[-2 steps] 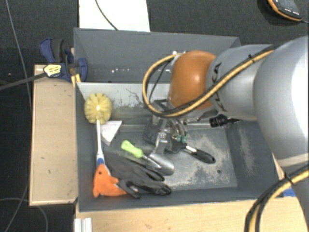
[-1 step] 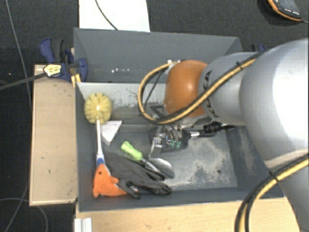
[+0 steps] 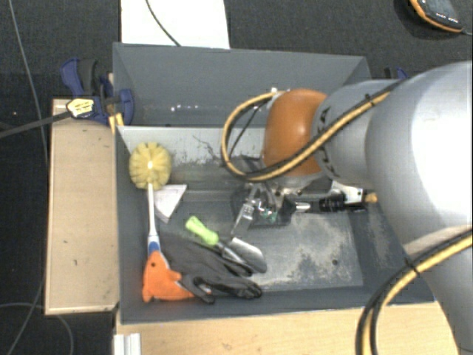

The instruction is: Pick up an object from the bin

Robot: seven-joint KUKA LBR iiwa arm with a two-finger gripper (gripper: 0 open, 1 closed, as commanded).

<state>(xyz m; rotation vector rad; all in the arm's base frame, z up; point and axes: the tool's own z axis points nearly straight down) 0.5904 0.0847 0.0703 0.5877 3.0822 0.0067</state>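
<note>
1. Arm (image 3: 414, 146), nearest the lens; my end effector (image 3: 245, 217) hangs near the green-handled metal tool (image 3: 201, 232), mid-bin (image 3: 325, 268).
2. Opening: I cannot tell.
3. Approach stage, nothing lifted; next, I judge, a straight descent.

Brush (image 3: 150, 166) lies left of glove (image 3: 199, 261) in bin (image 3: 318, 250).

Grey bin (image 3: 318, 254) holds yellow brush (image 3: 150, 166), green-handled tool (image 3: 202, 231), orange toy (image 3: 160, 282), black glove (image 3: 209, 267).
</note>
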